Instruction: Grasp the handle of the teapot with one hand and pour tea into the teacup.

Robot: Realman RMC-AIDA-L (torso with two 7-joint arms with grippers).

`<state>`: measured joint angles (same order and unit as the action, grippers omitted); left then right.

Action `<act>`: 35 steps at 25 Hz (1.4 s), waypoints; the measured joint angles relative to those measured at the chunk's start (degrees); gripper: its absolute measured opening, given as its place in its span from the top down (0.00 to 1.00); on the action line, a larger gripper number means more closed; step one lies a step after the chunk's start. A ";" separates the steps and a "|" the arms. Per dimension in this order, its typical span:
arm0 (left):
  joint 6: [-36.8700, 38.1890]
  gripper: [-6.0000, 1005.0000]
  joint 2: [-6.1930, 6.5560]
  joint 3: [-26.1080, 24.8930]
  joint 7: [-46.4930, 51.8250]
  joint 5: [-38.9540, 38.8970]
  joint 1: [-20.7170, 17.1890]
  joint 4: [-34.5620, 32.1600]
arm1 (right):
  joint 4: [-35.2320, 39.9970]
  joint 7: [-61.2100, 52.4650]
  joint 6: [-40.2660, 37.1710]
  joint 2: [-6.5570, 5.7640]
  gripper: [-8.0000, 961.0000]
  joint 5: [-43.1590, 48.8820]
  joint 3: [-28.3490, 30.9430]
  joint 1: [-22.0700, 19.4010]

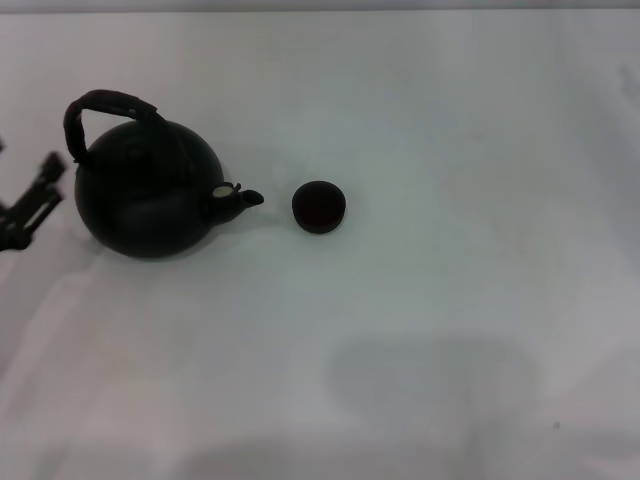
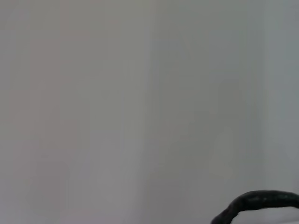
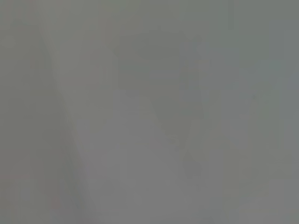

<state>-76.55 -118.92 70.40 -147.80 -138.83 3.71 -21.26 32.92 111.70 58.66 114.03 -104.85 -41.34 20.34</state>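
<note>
Just right of the left gripper (image 1: 35,195), fingers spread and empty: teapot (image 1: 150,195) upright, handle (image 1: 105,108) arched, spout toward teacup (image 1: 319,206). Either before pouring or after.

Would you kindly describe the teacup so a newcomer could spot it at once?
On the white table, find the big round black teapot at the robot's left. Just off its spout, apart from it, stands the teacup: small, dark, round, with no handle and no lid.
</note>
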 joint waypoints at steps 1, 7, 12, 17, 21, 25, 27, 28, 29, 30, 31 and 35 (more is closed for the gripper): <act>-0.49 0.23 0.00 0.00 -0.52 -1.03 -0.94 0.01 | 0.14 0.31 0.11 0.08 0.11 -0.01 0.25 -0.20; -2.94 0.23 0.04 -0.10 -3.19 -9.72 -5.71 0.01 | 1.05 2.00 1.54 0.30 0.11 -0.19 0.83 -2.24; -6.07 0.23 0.02 -6.45 -2.75 -13.77 -8.74 0.48 | 1.09 3.02 1.97 0.32 0.11 -0.27 4.21 -4.15; -6.69 0.23 0.14 -12.91 -1.54 -13.99 -8.24 2.73 | -0.37 4.13 2.54 0.32 0.11 -0.27 7.91 -6.32; -6.78 0.23 -0.03 -15.63 -1.09 -14.28 -7.29 4.67 | -3.07 7.31 3.58 0.32 0.11 -0.27 11.43 -6.69; -6.98 0.23 -0.13 -16.17 -0.57 -14.98 -6.06 6.47 | -5.48 10.01 6.62 0.32 0.11 -0.27 15.12 -6.71; -6.83 0.23 0.03 -16.24 -0.73 -16.01 -4.62 7.77 | -7.18 11.79 7.60 0.32 0.11 -0.26 16.65 -6.72; -6.83 0.23 0.03 -16.24 -0.73 -16.01 -4.62 7.77 | -8.22 13.00 7.85 0.31 0.11 -0.27 17.53 -6.71; -6.52 0.23 0.13 -16.27 -0.90 -16.17 -4.11 8.09 | -9.23 14.22 7.94 0.32 0.11 -0.25 18.24 -6.68; -6.21 0.23 0.18 -16.28 -1.09 -16.21 -3.79 8.20 | -10.14 15.58 7.96 0.32 0.11 -0.25 18.69 -6.57; -5.95 0.23 0.20 -16.29 -1.26 -16.23 -3.59 8.25 | -10.85 16.77 7.96 0.32 0.11 -0.27 19.04 -6.47; -5.52 0.24 0.03 -16.83 -1.46 -16.52 -3.20 8.45 | -11.57 18.41 8.18 0.31 0.11 -1.15 19.23 -5.99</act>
<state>-82.07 -118.89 53.57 -149.27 -155.35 0.51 -12.82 21.35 130.11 66.84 114.34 -106.00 -22.12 14.36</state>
